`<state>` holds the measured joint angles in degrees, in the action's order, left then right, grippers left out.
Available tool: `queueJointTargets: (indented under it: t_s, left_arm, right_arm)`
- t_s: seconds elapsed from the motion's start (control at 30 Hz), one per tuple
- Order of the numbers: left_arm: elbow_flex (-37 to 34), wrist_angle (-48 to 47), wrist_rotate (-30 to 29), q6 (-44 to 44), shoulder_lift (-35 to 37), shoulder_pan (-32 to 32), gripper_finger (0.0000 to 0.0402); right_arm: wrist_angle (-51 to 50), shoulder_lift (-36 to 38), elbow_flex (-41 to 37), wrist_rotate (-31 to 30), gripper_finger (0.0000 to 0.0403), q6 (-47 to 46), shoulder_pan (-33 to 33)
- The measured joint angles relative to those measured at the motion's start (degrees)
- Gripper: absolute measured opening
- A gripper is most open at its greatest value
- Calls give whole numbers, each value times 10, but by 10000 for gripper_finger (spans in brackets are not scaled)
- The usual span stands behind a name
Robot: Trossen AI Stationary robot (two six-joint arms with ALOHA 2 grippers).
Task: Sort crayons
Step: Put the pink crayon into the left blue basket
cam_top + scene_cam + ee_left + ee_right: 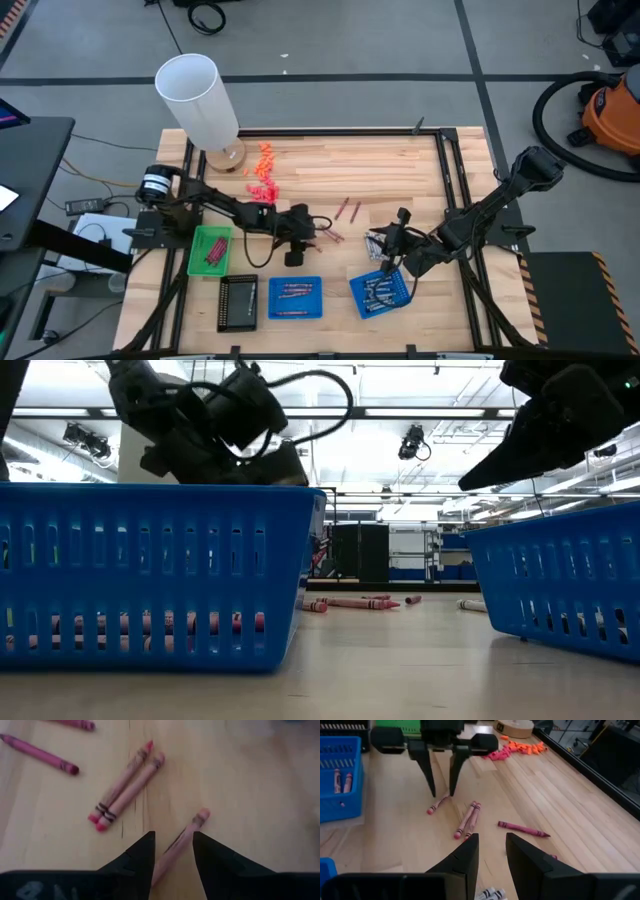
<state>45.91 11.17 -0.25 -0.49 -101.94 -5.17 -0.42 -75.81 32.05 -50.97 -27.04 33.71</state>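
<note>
My left gripper is open and points down at the middle of the table. Its two fingers stand on either side of a brownish-red crayon that lies flat on the wood; I cannot tell whether they touch it. This also shows in the right wrist view. Two more such crayons lie side by side close by, and a maroon one a little farther off. My right gripper is open and empty, above the table beside the right blue tray. Silvery grey crayons lie below it.
A green tray, a black tray and a second blue tray holding crayons stand along the near edge. Orange and pink bits lie near a white cylinder at the far left.
</note>
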Motion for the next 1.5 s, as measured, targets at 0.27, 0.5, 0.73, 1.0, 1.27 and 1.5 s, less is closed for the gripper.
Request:
queueJointTargets:
  t_s: [0.27,0.5,0.73,1.0,1.27,1.5]
  left_arm:
    - [3,6,2,17,-33,6,142]
    - [3,-10,10,13,-32,0,137]
    - [3,-20,24,5,-32,-2,66]
    - [2,-31,46,-6,-22,-2,13]
    - [-4,-70,91,-29,76,-11,27]
    - [-2,-63,125,-105,147,-45,29]
  right_arm:
    - [8,0,-4,9,108,3,0]
    - [8,0,-4,11,108,3,0]
    - [9,0,-4,12,108,3,0]
    - [12,0,-4,12,108,3,0]
    - [13,0,-4,12,108,2,0]
    - [15,0,-5,12,108,2,0]
